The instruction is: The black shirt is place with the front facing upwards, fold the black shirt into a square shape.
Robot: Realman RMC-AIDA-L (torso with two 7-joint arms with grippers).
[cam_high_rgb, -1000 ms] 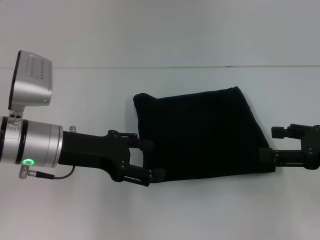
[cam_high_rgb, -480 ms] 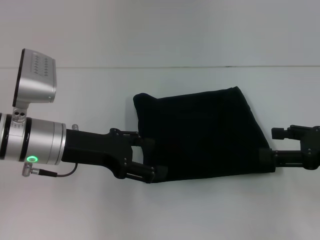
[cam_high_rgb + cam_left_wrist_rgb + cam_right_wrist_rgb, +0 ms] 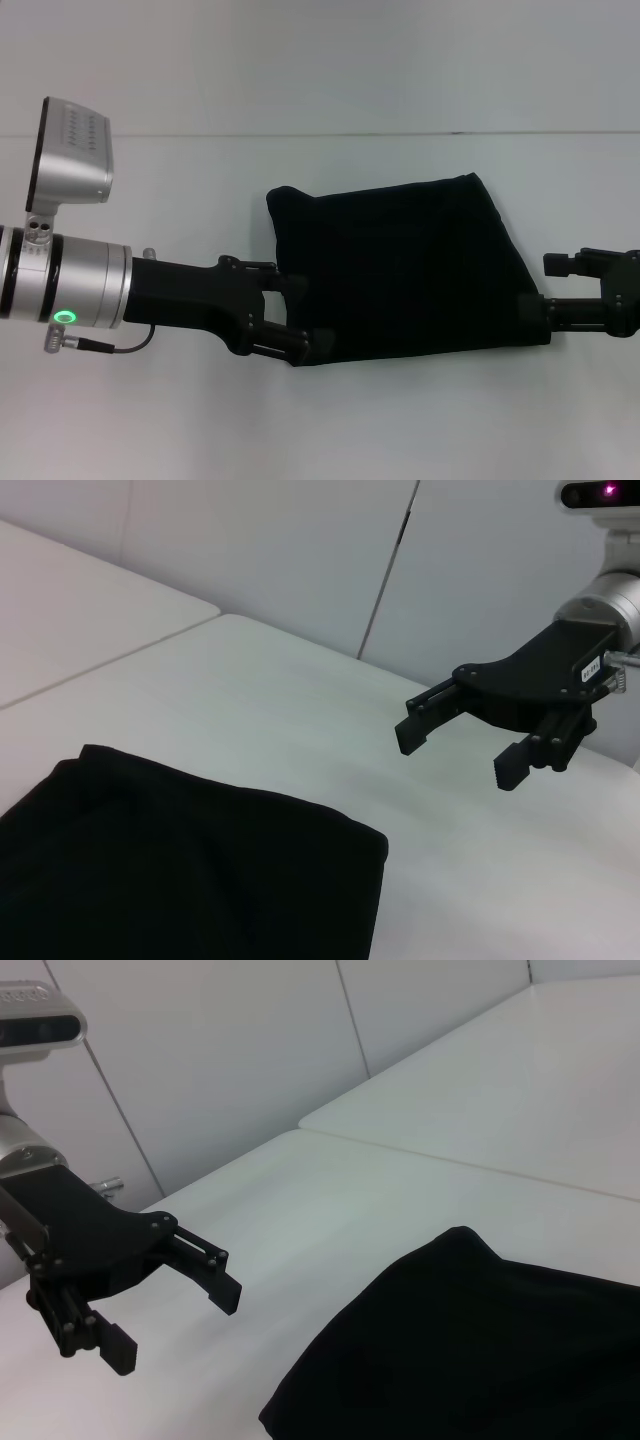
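The black shirt [image 3: 400,270] lies folded into a rough rectangle on the white table [image 3: 180,430]; no lettering or label shows. My left gripper [image 3: 303,316] is open and empty at the shirt's left edge; the right wrist view shows it [image 3: 175,1312] holding nothing, with white table showing between it and the shirt [image 3: 480,1340]. My right gripper [image 3: 543,288] is open and empty at the shirt's right near corner; the left wrist view shows it [image 3: 462,752] clear of the shirt [image 3: 170,870].
A seam [image 3: 300,134] runs across the table behind the shirt. White wall panels [image 3: 300,550] stand beyond the table. Bare white table lies in front of and behind the shirt.
My left arm has shifted slightly to the right, bringing its open fingers a little further onto the shirt's left edge. The shirt and right arm have not moved.
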